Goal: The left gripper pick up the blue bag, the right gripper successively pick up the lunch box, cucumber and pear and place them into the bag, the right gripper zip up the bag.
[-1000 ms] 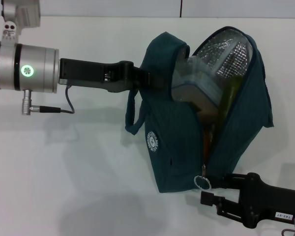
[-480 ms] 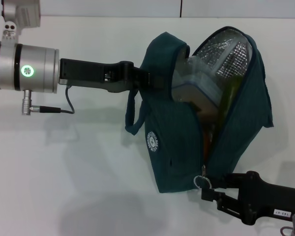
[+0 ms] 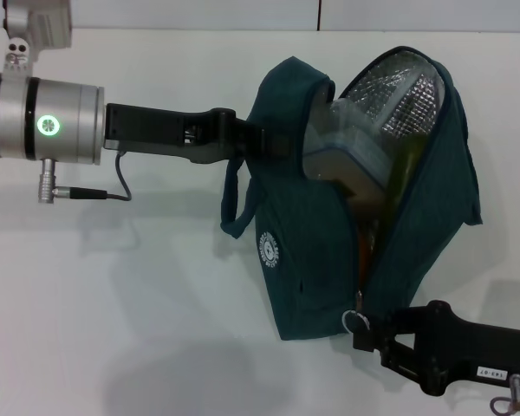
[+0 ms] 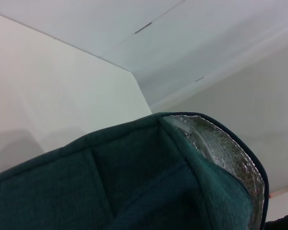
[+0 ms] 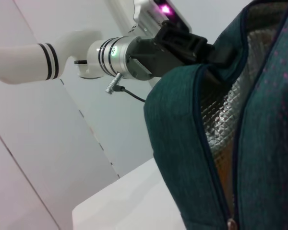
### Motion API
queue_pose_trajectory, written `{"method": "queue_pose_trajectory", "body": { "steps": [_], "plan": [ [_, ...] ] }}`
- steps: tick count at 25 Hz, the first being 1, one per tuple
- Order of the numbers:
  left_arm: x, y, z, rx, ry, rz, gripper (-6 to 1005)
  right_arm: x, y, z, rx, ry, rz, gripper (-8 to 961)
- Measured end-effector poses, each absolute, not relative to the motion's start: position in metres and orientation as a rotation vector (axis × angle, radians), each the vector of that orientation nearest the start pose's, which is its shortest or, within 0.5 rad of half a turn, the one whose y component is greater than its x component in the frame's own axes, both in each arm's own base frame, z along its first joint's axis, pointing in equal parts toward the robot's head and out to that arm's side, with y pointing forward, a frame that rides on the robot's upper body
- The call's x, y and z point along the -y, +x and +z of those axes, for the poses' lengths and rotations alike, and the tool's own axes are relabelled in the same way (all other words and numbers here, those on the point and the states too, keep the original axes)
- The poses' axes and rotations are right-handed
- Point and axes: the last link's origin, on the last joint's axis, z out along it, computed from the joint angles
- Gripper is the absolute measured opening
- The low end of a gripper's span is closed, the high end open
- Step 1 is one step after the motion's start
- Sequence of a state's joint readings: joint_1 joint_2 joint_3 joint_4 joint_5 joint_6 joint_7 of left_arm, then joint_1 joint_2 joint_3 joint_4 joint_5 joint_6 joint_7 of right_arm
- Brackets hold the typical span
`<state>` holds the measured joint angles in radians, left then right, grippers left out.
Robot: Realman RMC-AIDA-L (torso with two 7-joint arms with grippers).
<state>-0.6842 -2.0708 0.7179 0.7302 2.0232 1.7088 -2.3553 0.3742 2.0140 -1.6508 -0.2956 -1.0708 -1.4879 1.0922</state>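
Note:
The blue bag (image 3: pixel 316 251) rests on the white table, its top open and its silver foil lining (image 3: pixel 399 87) showing. My left gripper (image 3: pixel 270 144) is shut on the bag's upper edge by a handle; the right wrist view shows the left gripper (image 5: pixel 204 48) there too. Inside lie the lunch box (image 3: pixel 351 152), the green cucumber (image 3: pixel 407 173) and an orange sliver of the pear (image 3: pixel 365 247). My right gripper (image 3: pixel 366 334) sits at the bag's lower corner, touching the ring zipper pull (image 3: pixel 355 320). The open zipper seam (image 5: pixel 216 158) runs up the bag.
A white table (image 3: pixel 113 295) lies under the bag, and a pale wall (image 3: pixel 243 13) stands behind it. A loop handle (image 3: pixel 236 208) dangles on the bag's left side. The left wrist view shows the bag's fabric (image 4: pixel 134 182) and foil (image 4: pixel 221 153).
My right gripper has slid left and slightly up to the ring zipper pull, now overlapping it. The left arm and the bag stay where they were.

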Motion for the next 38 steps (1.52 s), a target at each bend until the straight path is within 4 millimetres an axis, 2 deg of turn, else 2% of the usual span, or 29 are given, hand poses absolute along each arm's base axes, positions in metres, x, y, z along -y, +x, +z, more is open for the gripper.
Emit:
{"method": "queue_pose_trajectory", "body": {
  "steps": [7,13,21,30,38],
  "plan": [
    [-0.352,-0.196,0.009,1.743,-2.666,-0.782,38,-0.237,0.279,-0.075,-0.781,-2.825,0.967,173],
    [-0.353,-0.196,0.01,1.742,-2.663,-0.785,39,-0.237,0.279,-0.075,-0.783,-2.823,0.968,29],
    [-0.353,-0.196,0.01,1.739,-2.662,-0.787,38,-0.237,0.281,-0.069,-0.792,-2.789,1.009,18],
    [-0.353,-0.197,0.01,1.74,-2.657,-0.79,38,-0.234,0.287,-0.045,-0.789,-2.718,1.113,17],
    [-0.353,-0.197,0.01,1.741,-2.657,-0.79,39,-0.231,0.285,-0.038,-0.773,-2.722,1.166,17]
  ]
}}
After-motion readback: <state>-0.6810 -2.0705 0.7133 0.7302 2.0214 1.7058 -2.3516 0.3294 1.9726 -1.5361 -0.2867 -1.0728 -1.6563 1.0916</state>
